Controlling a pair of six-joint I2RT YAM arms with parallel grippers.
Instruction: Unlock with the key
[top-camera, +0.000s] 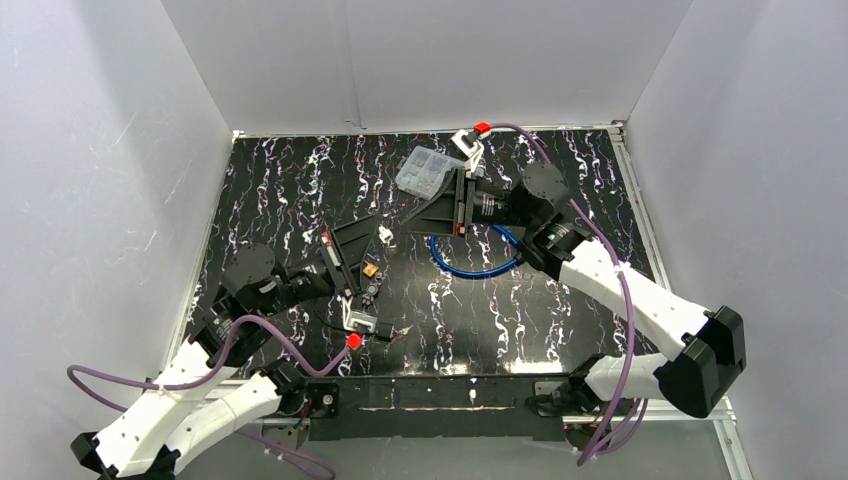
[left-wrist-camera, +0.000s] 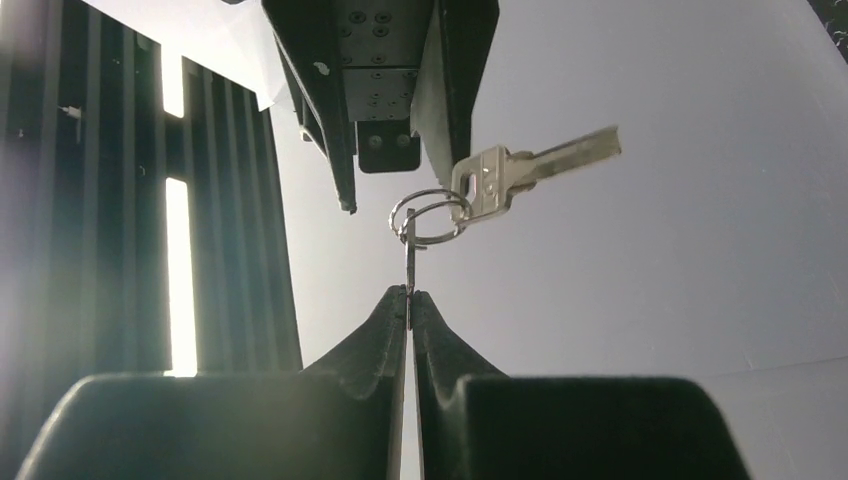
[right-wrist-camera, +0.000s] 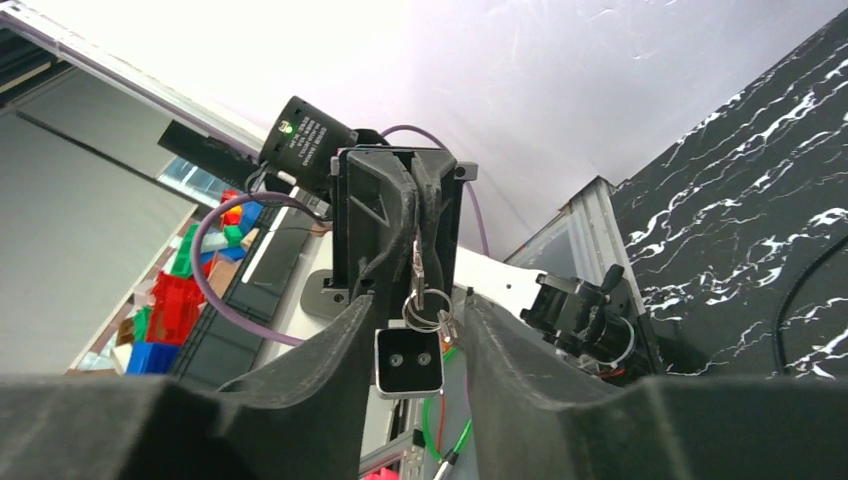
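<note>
Metal key bunch (left-wrist-camera: 487, 185): in mid-air between the two grippers, left of the table's centre. Judged light, rigid and smooth-faced. It is apt to swing on its split ring (left-wrist-camera: 430, 240) and to slip if pinched on an edge. Best taken flat across a key head, leaving the blade free.
Left gripper (left-wrist-camera: 410, 295): jaws fully together on a thin flat piece of the bunch, seen edge-on. The ring and one loose key (left-wrist-camera: 570, 152) stand beyond the tips, unsupported.
Right gripper (right-wrist-camera: 420, 302): jaws parted, one finger either side of the ring and keys. No contact can be confirmed and nothing is held.
Blue cable (top-camera: 470, 274): looped on the table beneath the right arm, apart from the keys. Judged to belong to the lock. Lock body and keyhole not located.
</note>
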